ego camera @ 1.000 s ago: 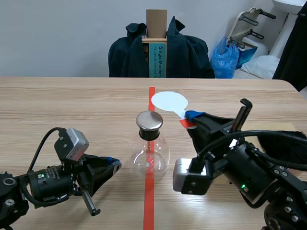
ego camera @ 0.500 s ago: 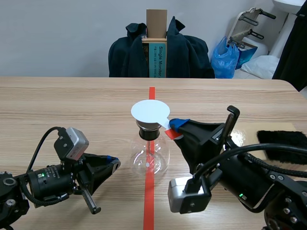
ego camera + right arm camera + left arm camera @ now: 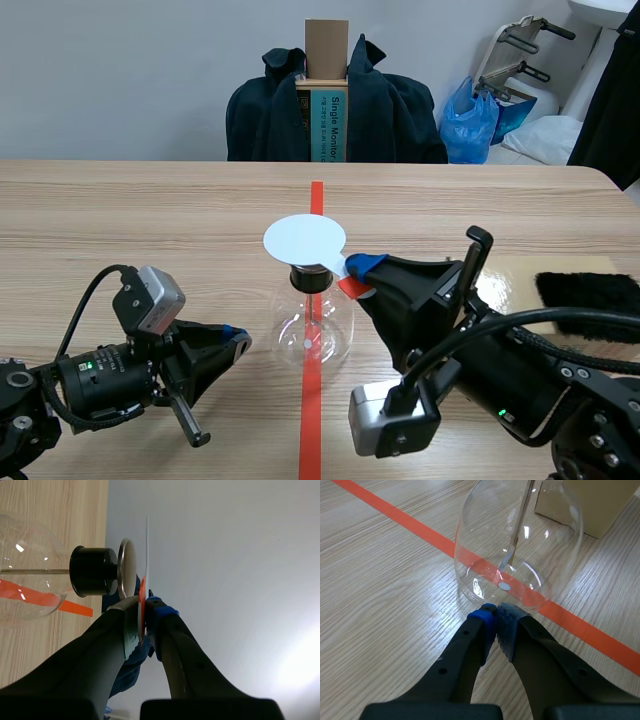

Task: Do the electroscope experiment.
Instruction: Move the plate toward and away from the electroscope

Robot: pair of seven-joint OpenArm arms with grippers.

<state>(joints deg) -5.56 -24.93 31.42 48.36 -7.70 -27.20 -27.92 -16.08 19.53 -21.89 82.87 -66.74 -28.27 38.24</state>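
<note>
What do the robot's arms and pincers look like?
Both arms are black and chunky. The left pincer and right pincer have two thick black fingers tipped with blue and grey dotted pads. Each arm carries a silver-grey camera box, black cables and a tiny green light.

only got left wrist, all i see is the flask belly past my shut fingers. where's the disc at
observer: the white disc hangs right over the flask top in the scene view.
operator: touching it?
observer: no, the right wrist view shows a thin gap between the disc and the metal cap, the two about parallel.
operator: what's holding it
observer: the right gripper, fingers shut on the disc's red handle.
</note>
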